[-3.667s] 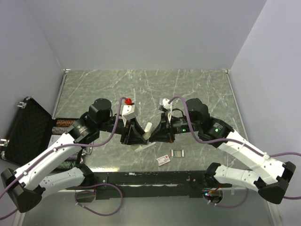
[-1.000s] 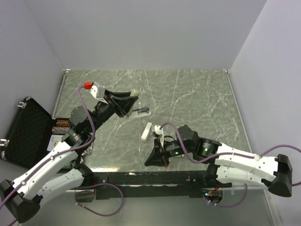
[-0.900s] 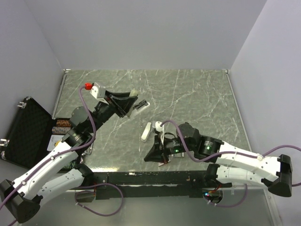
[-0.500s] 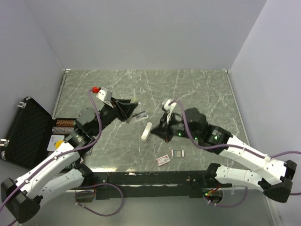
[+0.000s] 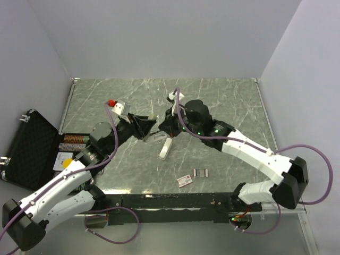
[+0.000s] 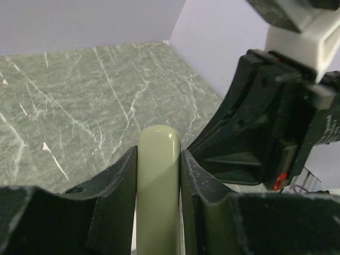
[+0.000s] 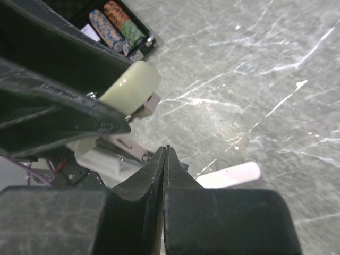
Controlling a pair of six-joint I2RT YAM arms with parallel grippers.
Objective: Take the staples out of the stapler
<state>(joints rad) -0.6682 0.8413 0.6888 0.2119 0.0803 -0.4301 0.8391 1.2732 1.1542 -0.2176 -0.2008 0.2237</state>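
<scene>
My left gripper (image 5: pixel 149 127) is shut on a cream stapler (image 6: pixel 158 180) and holds it above the table; it also shows in the top view (image 5: pixel 155 134). In the right wrist view the stapler's cream top (image 7: pixel 133 87) is hinged up over its pale open tray (image 7: pixel 114 151). My right gripper (image 7: pixel 167 151) is shut, its tips right beside that tray, with a tiny dark speck at the tip that I cannot identify. It shows in the top view (image 5: pixel 165 127) against the stapler. Short silvery staples (image 5: pixel 200 172) lie on the table near the front.
A second white stapler (image 5: pixel 165 149) lies on the table under the grippers, also in the right wrist view (image 7: pixel 229 175). A small red-and-white box (image 5: pixel 185 180) lies beside the staples. An open black case (image 5: pixel 26 149) stands at the left edge.
My right gripper has moved toward the back of the table, to the held stapler. My left gripper has tilted and shifted the stapler toward the back of the table.
</scene>
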